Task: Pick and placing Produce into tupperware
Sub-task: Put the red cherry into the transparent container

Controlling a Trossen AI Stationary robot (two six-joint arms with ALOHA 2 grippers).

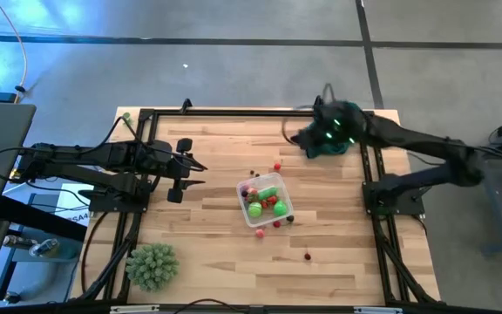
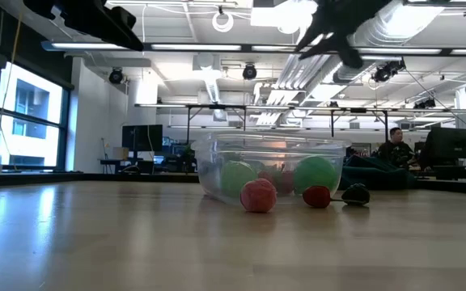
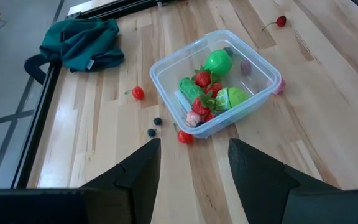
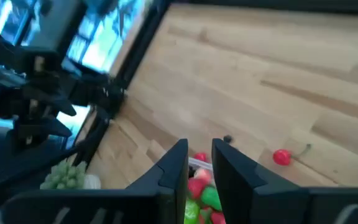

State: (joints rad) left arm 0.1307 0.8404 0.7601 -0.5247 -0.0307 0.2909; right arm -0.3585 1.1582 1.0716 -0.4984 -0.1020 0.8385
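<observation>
Berries [image 3: 138,93] look tiny, light, apt to roll; we pinch across middles. Left gripper [image 3: 191,163] spread; right gripper [image 4: 198,163] narrowly parted, empty.

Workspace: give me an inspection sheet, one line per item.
Surface: wooden table, dark frame around it.
Job's things: clear tupperware mid-table holding green and red produce; loose red pieces and small dark ones around it.
Clutter: spiky green ball at a near corner; dark green cloth at a far corner.
Grippers: left gripper open, empty, left of the box; right gripper raised over the cloth corner, jaws narrowly apart, empty.
Cables: black leads on both arms.
Surroundings: office, seated person far behind.
</observation>
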